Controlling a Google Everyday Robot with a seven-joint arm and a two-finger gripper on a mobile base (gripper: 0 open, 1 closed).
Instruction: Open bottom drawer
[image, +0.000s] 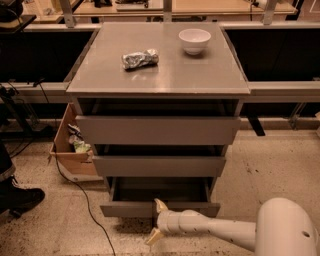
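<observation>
The grey cabinet (160, 82) stands in the middle of the frame, and its bottom drawer (125, 209) sits at the lower centre. It is pulled out towards me further than the two above it, so I can look down into its dark grey inside. The middle drawer front (159, 166) and the top drawer front (157, 130) are each out a little as well, stepped back one above the other.

The white arm (215, 231) comes in from the lower right corner, and the gripper (156, 221) is at the middle of the bottom drawer's front. Its two pale fingers are spread wide. The upper fingertip (160, 204) is at the front's top edge and the lower one (152, 237) hangs below the front, over the floor. It has nothing clamped between them.

On the cabinet top there is a white bowl (195, 40) towards the upper right and a crumpled foil packet (140, 59) left of it. A cardboard box (65, 150) sits on the floor against the cabinet's left side.
</observation>
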